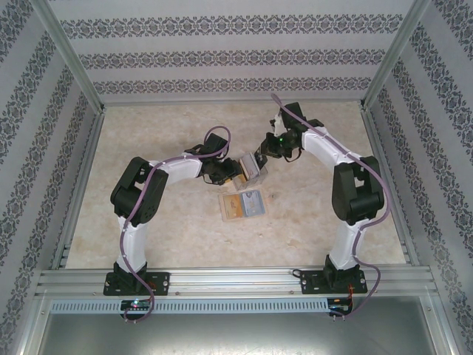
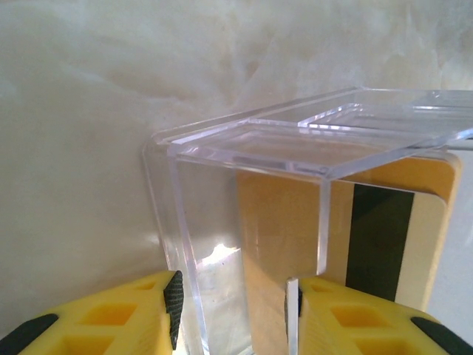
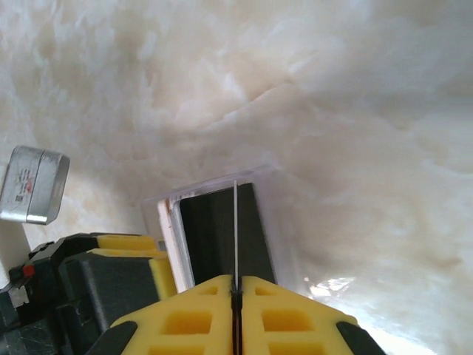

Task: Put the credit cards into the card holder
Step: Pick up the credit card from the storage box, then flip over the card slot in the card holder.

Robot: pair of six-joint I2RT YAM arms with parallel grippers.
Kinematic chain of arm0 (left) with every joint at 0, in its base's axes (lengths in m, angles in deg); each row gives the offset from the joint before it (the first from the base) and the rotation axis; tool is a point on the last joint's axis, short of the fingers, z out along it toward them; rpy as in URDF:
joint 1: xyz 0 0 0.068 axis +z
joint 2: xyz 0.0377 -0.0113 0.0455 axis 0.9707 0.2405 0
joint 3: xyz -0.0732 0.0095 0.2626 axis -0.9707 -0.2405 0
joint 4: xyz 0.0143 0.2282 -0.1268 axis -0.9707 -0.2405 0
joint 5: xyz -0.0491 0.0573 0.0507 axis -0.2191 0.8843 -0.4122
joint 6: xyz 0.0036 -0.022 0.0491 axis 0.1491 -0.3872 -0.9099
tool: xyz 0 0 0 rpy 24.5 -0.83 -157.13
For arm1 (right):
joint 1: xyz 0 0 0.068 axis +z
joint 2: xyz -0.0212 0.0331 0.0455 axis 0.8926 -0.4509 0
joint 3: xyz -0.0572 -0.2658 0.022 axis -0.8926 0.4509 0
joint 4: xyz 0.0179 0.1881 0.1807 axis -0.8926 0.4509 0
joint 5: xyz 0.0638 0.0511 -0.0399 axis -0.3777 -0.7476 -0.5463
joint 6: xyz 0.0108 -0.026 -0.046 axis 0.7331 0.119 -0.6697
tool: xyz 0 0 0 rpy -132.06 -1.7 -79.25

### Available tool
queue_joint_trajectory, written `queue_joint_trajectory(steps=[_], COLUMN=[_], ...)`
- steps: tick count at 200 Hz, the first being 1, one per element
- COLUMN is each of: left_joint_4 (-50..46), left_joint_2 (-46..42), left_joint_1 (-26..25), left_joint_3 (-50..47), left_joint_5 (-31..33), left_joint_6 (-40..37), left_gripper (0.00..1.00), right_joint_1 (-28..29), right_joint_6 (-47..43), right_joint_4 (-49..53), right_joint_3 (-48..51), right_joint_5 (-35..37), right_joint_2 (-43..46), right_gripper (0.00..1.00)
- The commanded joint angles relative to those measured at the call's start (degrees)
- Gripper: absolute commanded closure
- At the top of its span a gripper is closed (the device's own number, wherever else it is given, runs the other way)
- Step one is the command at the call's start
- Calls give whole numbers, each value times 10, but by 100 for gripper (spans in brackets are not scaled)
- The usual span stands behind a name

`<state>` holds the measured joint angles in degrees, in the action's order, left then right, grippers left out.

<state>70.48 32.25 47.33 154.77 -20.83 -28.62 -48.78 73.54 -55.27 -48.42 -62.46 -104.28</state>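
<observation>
My two grippers meet at the clear box (image 2: 244,140)

Closest to me, the card holder (image 1: 242,205) lies open and flat on the table (image 1: 148,222), ready for cards. Past it, my left gripper (image 2: 233,296) squeezes the clear box and holds it steady on the table so my right gripper (image 3: 235,285) can reach in. That one is closing on what I think is a thin card (image 3: 235,222), seen edge-on. An orange-yellow card (image 2: 281,222) and a black card (image 3: 218,237) sit inside the box.
</observation>
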Motion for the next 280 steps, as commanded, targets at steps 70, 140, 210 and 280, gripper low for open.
queue_joint_trajectory(steps=[70,140,210,280], left_joint_4=[-12,-20,-23,-24], left_joint_2=[-38,-41,-36,-47], left_joint_1=[4,4,4,3], left_joint_3=[-5,-7,-13,-20], left_joint_5=[12,17,17,18], left_joint_6=[-33,-32,-30,-34], left_gripper=[54,54,55,55], right_joint_1=[-32,73,71,28], right_joint_6=[6,-30,-63,-82], right_joint_4=[-71,-84,-75,-86], right_joint_3=[100,94,84,134], right_joint_5=[23,49,120,148], right_joint_2=[145,133,91,138], right_gripper=[97,98,98,97])
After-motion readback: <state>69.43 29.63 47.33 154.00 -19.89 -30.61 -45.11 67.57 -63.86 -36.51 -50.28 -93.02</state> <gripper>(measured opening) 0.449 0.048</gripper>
